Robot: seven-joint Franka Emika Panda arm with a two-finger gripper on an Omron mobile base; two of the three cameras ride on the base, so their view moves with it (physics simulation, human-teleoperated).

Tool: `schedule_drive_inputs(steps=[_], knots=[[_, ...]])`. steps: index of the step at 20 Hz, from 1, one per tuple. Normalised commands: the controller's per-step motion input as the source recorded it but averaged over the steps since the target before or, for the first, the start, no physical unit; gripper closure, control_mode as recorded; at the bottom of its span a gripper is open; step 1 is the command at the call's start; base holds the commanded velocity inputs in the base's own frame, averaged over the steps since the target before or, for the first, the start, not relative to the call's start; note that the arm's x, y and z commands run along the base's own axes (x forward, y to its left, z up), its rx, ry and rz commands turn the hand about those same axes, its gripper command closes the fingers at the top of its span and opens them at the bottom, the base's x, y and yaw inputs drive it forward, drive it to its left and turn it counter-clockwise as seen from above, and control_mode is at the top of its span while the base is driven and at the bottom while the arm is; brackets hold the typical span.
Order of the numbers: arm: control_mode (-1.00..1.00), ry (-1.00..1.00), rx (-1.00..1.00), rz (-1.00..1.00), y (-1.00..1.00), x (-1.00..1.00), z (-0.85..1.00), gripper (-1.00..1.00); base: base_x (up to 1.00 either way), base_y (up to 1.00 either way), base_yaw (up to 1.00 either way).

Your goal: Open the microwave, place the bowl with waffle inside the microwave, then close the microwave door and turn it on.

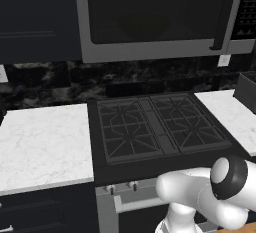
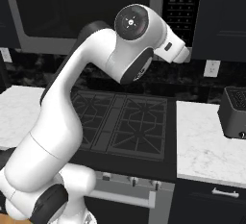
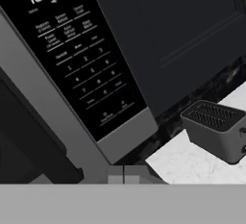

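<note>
Since the microwave door sits flush in its grey frame and the arm is raised toward the button panel, the step in hand looks like the last one: pressing a button to turn the microwave on. The gripper has its two finger tips pressed together with nothing between them, which suits a poke with a single blunt point. In the hand view they sit just below the lower corner of the button panel, so the tips would need to travel up onto the keypad and squarely over the start key, near the bottom row; the labels are too small to read, so I cannot say which key that is. A straight push along the finger axis, with no sideways slide, would avoid catching a neighbouring key or slipping onto the steel frame beside the panel. As for containers, the microwave is the one that matters: a faint rounded shape shows behind the dark glass in the left base view, possibly the bowl, but I cannot tell, and the waffle cannot be made out. Right of the microwave and lower, a dark toaster stands on the white counter, its slots apparently empty.
</note>
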Motion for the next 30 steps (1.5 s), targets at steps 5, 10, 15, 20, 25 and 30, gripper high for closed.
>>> schedule_drive_inputs(steps=[5, 10, 15, 20, 25, 30], knots=[[-1.00, 0.00, 0.00, 0.00, 0.00, 0.00, 0.00, 1.00, 0.00, 0.00, 0.00], [-1.00, 0.00, 0.00, 0.00, 0.00, 0.00, 0.00, 1.00, 0.00, 0.00, 0.00], [-1.00, 0.00, 0.00, 0.00, 0.00, 0.00, 0.00, 1.00, 0.00, 0.00, 0.00], [-1.00, 0.00, 0.01, 0.01, -0.12, 0.00, 0.00, 1.00, 0.00, 0.00, 0.00], [-1.00, 0.00, 0.03, 0.00, -0.16, 0.04, 0.00, 1.00, 0.00, 0.00, 0.00], [-1.00, 0.00, 0.05, 0.03, -0.26, 0.05, 0.00, 1.00, 0.00, 0.00, 0.00]])
